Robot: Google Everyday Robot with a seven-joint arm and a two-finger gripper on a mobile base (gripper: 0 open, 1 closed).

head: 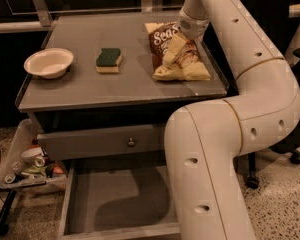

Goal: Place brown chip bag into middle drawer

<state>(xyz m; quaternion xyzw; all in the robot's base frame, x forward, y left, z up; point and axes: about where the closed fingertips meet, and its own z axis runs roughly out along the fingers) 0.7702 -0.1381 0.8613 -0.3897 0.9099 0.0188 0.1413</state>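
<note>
The brown chip bag (187, 59) lies flat on the grey cabinet top (120, 84) at the right, with its pale yellow edge toward the front. My gripper (172, 51) reaches down from the back right and sits on or just over the bag's middle. The middle drawer (115, 204) stands pulled out below, low at the front, and its flat grey floor is bare.
A green-and-yellow sponge (108, 59) lies mid-top and a white bowl (48, 62) at the left. The upper drawer front with a round knob (131, 142) sits above the open drawer. My arm's lower link (210, 169) stands at the drawer's right. A cluttered tray (27, 166) hangs at the left.
</note>
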